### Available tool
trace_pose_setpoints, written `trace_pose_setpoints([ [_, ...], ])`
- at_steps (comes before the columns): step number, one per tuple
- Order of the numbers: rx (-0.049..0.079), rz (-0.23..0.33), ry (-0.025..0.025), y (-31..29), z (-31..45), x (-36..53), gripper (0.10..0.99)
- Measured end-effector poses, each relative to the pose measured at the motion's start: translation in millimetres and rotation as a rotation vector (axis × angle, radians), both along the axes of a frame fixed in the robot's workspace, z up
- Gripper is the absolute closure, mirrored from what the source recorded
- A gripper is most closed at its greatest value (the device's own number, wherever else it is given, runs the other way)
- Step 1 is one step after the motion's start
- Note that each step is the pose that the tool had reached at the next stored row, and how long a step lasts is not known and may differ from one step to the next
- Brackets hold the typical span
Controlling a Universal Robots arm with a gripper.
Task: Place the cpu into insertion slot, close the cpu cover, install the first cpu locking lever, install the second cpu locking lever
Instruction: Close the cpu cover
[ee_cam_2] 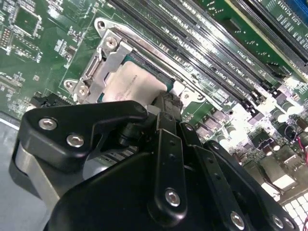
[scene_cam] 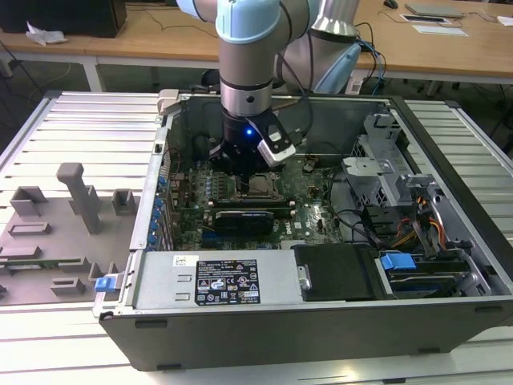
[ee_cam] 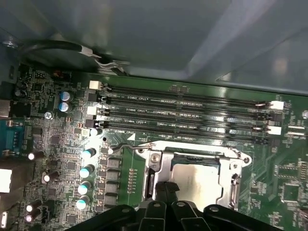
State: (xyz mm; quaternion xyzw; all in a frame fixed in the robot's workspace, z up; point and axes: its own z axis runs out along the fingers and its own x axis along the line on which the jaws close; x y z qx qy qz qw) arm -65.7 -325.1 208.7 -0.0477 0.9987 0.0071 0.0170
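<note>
Fingertips (ee_cam: 162,192), pressed together, sit at the cpu cover (ee_cam: 160,166) edge beside the seated cpu (ee_cam: 197,180); thin stiff metal, probably better pushed than pinched.

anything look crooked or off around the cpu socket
Nothing stands out. The cpu lies flat and square under the cpu cover, whose frame looks level around it. No bent or loose parts show on the motherboard nearby.

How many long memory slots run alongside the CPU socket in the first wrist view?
4 memory slots, parallel and side by side: first nearest the cpu cover, second, third, fourth farthest from it. None seems hidden.
</note>
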Motion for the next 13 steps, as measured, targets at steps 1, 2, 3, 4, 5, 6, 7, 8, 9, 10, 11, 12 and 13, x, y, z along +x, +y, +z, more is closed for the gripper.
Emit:
trace_pose_setpoints([
  [1,0.0,0.0,0.0004,0.0,2.1,-0.1,0.98],
  [2,0.0,0.0,0.0004,0.0,4.6,-0.1,0.98],
  [3,-0.001,0.0,0.0005,0.0,8.9,-0.1,0.98],
  [4,-0.002,0.0,0.0003,0.0,9.9,1.0,0.98],
  [5,-0.002,0.0,0.0014,0.0,10.0,4.4,0.98],
  [6,-0.002,0.0,0.0076,-0.1,9.9,14.7,0.98],
  [7,-0.002,0.0,0.0143,-0.1,10.2,23.5,0.98],
  [8,-0.002,0.0,0.0152,-0.1,14.9,24.7,0.98],
  [9,-0.002,0.0,0.0151,-0.1,21.3,24.7,0.98],
  [10,-0.003,0.0,0.0152,-0.1,24.8,24.7,0.98],
  [11,-0.003,0.0,0.0152,-0.1,28.7,24.7,0.98],
  [12,-0.003,0.0,0.0152,-0.1,31.2,24.7,0.98],
  [13,-0.004,0.0,0.0152,-0.1,32.1,24.7,0.98],
])
